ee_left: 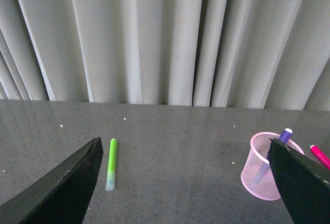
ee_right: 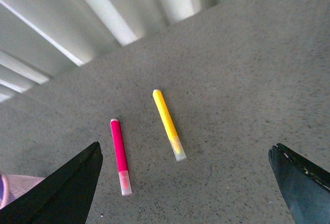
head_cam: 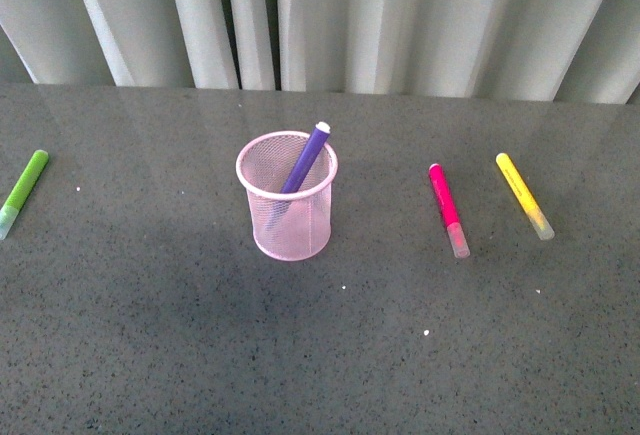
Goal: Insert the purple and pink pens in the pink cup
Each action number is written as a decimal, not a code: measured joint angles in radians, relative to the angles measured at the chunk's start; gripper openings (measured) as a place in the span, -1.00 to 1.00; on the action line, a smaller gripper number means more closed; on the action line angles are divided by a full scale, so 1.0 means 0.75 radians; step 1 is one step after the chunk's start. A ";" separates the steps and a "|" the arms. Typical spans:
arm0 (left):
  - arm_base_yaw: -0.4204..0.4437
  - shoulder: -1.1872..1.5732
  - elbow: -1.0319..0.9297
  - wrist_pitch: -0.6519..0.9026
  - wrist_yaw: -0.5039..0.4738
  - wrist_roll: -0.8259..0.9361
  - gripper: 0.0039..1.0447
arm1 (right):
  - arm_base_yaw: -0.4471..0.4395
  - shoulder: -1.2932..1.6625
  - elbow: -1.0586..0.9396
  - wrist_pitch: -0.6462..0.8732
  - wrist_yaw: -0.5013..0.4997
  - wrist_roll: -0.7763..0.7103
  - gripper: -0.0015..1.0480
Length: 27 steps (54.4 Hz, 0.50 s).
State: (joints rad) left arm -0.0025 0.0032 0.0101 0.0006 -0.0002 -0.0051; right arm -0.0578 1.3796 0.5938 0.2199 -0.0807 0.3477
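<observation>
Front high, wrists low (pink pen (head_cam: pixel 446 207) shared).

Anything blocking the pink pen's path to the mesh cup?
Nothing visible: bare tabletop separates the magenta-pink marker pen from the light pink wire-mesh cup. The yellow marker lies on the pen's far side.

Purple pen (head_cam: pixel 304 158) already in the pink mesh cup (head_cam: pixel 287 197), leaning w/ its end poking over the rim. Pink pen (head_cam: pixel 448 209) flat on the grey table (head_cam: pixel 200 345) to the right, yellow marker (head_cam: pixel 524 195) near it. Green marker (head_cam: pixel 22 192) far left.
</observation>
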 joint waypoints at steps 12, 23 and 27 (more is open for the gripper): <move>0.000 0.000 0.000 0.000 0.000 0.000 0.88 | 0.166 0.425 0.276 -0.062 0.098 -0.070 0.86; 0.000 0.000 0.000 0.000 0.000 0.000 0.88 | 0.281 0.724 0.511 -0.143 0.117 -0.084 0.86; 0.000 0.000 0.000 0.000 0.000 0.000 0.88 | 0.301 0.799 0.570 -0.153 0.119 -0.084 0.86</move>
State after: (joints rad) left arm -0.0025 0.0032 0.0101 0.0006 -0.0002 -0.0051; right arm 0.1680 1.9789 1.0210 0.1055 0.0082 0.2844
